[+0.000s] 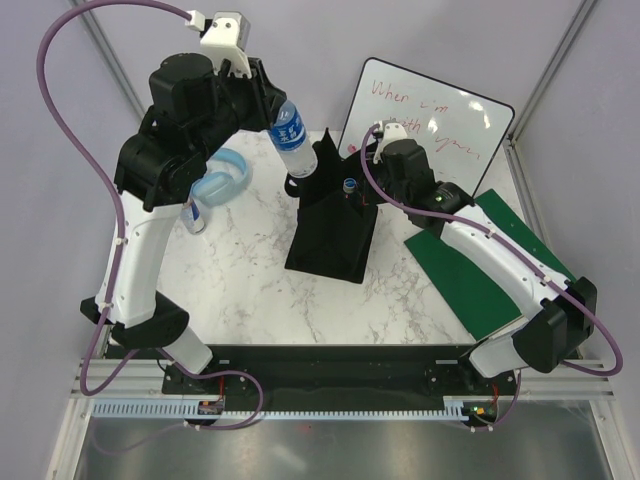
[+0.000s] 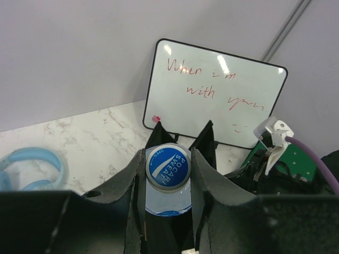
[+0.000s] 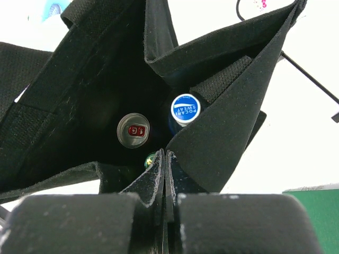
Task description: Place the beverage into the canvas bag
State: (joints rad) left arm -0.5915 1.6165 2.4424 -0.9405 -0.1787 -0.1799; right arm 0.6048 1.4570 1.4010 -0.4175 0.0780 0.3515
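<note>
The beverage, a clear Pocari Sweat bottle (image 1: 290,135) with a blue cap (image 2: 168,166), is held tilted in my left gripper (image 1: 272,118), which is shut on it just above and left of the bag's back rim. The canvas bag (image 1: 335,235) is a black boxy tote standing open mid-table. My right gripper (image 1: 368,160) is shut on the bag's rim fabric (image 3: 165,159) and holds the mouth open. Inside the bag (image 3: 222,132) are another Pocari bottle (image 3: 185,108), a silver can top (image 3: 133,130) and a small green cap (image 3: 151,157).
A whiteboard (image 1: 435,125) with red writing leans behind the bag. Blue headphones (image 1: 222,178) and a small can (image 1: 196,216) lie at the left under my left arm. A green board (image 1: 480,265) lies at the right under my right arm.
</note>
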